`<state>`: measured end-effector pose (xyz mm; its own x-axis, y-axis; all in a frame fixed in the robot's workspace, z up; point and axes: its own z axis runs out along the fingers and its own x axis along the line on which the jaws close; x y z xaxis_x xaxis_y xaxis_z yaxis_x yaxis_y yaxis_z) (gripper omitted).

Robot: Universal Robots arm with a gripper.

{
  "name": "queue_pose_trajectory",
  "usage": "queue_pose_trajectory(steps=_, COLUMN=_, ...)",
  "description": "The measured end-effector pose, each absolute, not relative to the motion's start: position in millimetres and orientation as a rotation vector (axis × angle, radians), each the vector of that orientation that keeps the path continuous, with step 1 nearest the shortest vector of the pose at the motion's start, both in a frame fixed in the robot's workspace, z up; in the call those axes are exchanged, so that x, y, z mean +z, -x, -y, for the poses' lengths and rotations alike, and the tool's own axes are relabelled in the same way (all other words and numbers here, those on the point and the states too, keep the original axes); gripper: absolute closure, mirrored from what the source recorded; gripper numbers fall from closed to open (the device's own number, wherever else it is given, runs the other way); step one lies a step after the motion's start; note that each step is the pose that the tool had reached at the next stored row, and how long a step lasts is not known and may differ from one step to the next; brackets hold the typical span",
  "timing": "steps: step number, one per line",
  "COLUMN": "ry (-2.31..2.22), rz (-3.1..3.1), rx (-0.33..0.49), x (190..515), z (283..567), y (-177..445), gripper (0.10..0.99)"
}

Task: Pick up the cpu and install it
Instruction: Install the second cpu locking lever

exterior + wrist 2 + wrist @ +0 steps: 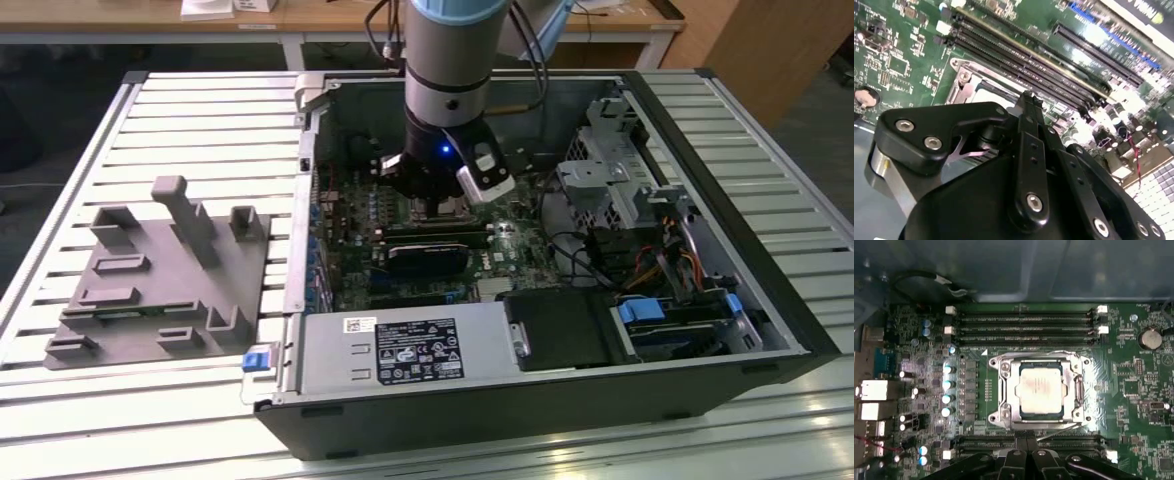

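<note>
cpu (1040, 389) seated in the metal-framed socket (1004, 390) at centre of the first wrist view; gripper (441, 205) hangs just above it inside the computer case (694, 330); jaws drawn together, holding nothing

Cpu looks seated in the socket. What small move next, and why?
Probably a small move down and towards the left of the exterior view: in the first wrist view the cpu lies flat and square inside the socket frame, with the end effector just off its edge.
</note>
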<state>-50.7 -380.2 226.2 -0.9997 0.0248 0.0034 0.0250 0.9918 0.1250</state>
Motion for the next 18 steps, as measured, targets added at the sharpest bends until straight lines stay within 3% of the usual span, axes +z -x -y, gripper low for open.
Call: queue_pose_trajectory(steps=18, ry=0.039, rz=3.129, rx=-0.245, x=209, z=384, y=60, gripper=0.980)
